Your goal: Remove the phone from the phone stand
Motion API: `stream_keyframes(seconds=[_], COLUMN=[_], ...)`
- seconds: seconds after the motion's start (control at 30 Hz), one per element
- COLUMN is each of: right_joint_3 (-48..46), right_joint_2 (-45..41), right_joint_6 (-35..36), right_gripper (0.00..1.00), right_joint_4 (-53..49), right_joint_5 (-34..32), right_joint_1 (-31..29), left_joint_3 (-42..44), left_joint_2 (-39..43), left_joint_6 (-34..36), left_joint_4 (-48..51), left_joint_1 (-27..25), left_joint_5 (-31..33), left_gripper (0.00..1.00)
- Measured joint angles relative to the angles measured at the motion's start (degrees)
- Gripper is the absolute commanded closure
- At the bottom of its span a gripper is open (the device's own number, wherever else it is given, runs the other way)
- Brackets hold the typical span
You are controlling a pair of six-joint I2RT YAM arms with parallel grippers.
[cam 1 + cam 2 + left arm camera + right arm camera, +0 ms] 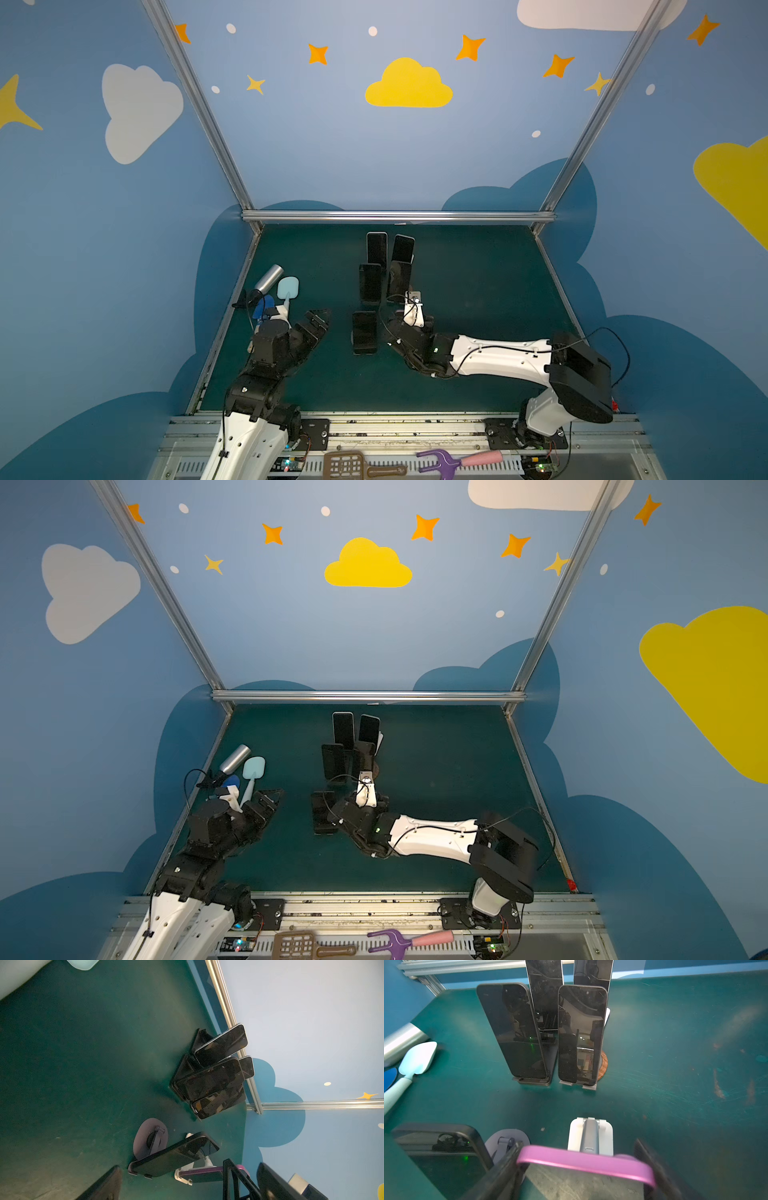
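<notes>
— Which step do you have now?
— I am the right gripper (578, 1152). My jaws stand at both sides of the upper edge of the purple phone (571, 1185), which leans on the white stand (605, 1132) at the front part of the table (675, 1064). One finger touches its corner, but I cannot tell if the grip really presses (the other finger is blurred).
— How do you do it well?
— I think I should close evenly on the two long sides. Then I lift along the lean of the stand, not sideways, so the phone leaves the lower lip and the stand does not tip. The black phone (440, 1151) is just beside mine, so my finger must not push it.
— And the left gripper (325, 320)?
— Its jaws are wide and empty, left of the phones, touching none.
— Count, please.
— Six phones: mine, the black one, two middle phones (512, 1032) and two back phones (545, 991). I see four stands clearly in my wrist view; the back ones are hidden there. Also one silver bottle (268, 277), one light blue spatula (287, 286), one brown turner (345, 463) and one purple fork tool (440, 459)
</notes>
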State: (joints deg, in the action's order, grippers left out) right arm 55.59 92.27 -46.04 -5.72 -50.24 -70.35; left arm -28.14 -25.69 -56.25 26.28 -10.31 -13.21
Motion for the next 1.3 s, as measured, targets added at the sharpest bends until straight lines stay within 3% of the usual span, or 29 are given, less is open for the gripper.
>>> stream_keyframes(seconds=[0.8,1.3], right_joint_3=[-0.3,-0.4], right_joint_2=[-0.3,-0.4], right_joint_6=[0.0,-0.2], right_gripper=[0.12,0.15], right_joint_4=[0.4,0.5], right_joint_5=[0.3,0.1], right_joint_1=[0.0,0.1], left_joint_3=[1.6,1.6], left_joint_2=[0.3,1.3], left_joint_6=[-1.5,-1.5], left_joint_4=[-0.9,-0.8], left_joint_1=[0.0,0.0], left_joint_5=[-0.2,-0.2], left_gripper=[0.00,0.00])
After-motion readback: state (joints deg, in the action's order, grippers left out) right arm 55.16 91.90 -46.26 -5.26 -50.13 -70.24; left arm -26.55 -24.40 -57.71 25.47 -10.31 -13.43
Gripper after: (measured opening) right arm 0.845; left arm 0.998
